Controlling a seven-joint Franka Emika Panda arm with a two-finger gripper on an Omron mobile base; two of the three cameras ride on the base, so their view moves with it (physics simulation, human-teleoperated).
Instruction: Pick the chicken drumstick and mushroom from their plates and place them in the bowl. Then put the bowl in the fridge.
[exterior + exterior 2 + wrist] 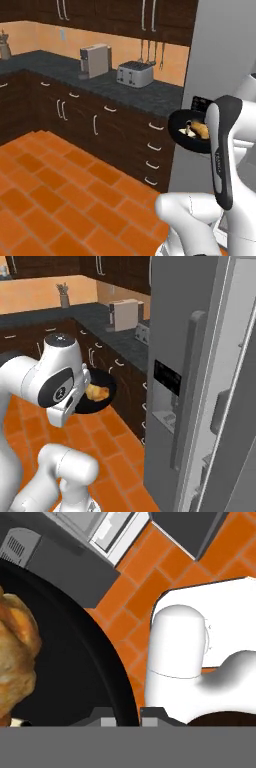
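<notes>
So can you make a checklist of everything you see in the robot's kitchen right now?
Surface: dark counter, orange tile floor.
Job's things: black bowl held up in the air, chicken drumstick and mushroom inside; fridge door ajar.
Clutter: toaster, coffee machine, utensil jar.
Grippers: gripper shut on the bowl's rim.
Cables: nothing seen.
Surroundings: dark cabinets, orange wall.

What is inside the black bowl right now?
The chicken drumstick lies in the bowl, with the pale mushroom beside it. The arm covers the bowl's right part in the left base view, so anything there stays hidden.
</notes>
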